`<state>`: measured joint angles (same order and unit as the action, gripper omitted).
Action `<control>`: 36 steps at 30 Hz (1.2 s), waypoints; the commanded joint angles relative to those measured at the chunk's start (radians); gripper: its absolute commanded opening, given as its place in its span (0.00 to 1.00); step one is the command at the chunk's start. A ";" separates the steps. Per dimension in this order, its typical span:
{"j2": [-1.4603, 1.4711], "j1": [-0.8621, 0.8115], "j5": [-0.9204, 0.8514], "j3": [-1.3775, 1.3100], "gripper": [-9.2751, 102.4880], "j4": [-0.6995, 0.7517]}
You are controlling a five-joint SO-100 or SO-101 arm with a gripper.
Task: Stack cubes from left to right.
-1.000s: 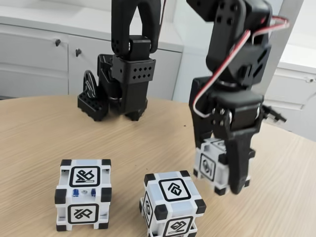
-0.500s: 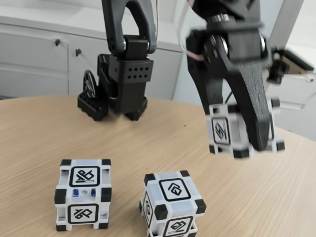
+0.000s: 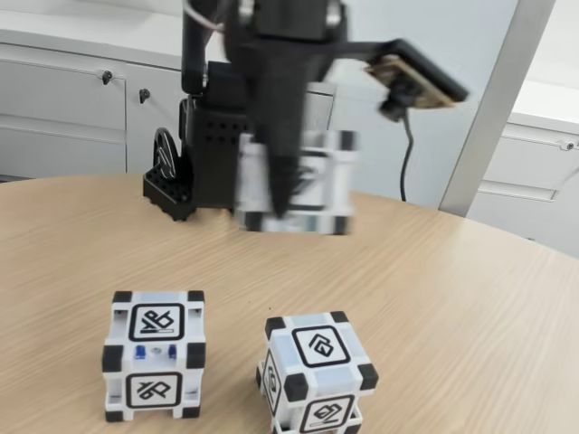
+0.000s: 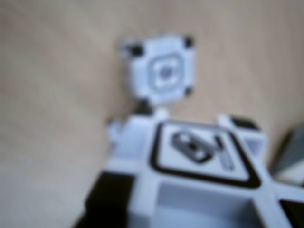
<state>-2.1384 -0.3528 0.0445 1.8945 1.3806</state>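
Observation:
Two white cubes with black corners rest on the wooden table (image 3: 452, 298) in the fixed view: one at the front left (image 3: 152, 354), one at the front centre (image 3: 317, 371). A third cube (image 3: 303, 181), blurred by motion, hangs in the air above and behind them, with my gripper (image 3: 289, 206) shut on it; a black finger (image 3: 279, 154) crosses its front face. In the wrist view the held cube (image 4: 199, 175) is large and close at the bottom, and another cube (image 4: 161, 69) lies on the table beyond it. That view is too blurred to tell which one it is.
The arm's black base (image 3: 194, 154) stands at the table's back edge, just behind the held cube. White cabinets (image 3: 63, 99) line the wall behind. The wrist camera (image 3: 416, 81) sticks out to the right of the arm. Bare wood shows on the table's right side.
The gripper has carried its cube upward and to the left, from the right side of the table to a spot in front of the base, above the two resting cubes.

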 commanded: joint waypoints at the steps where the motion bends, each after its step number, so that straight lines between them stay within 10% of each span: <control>1: -0.025 -0.086 -0.048 -0.009 0.26 0.011; 36: -0.021 -0.275 -0.086 0.109 0.27 -0.138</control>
<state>-2.1384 -0.6335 -0.0583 2.0095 1.2885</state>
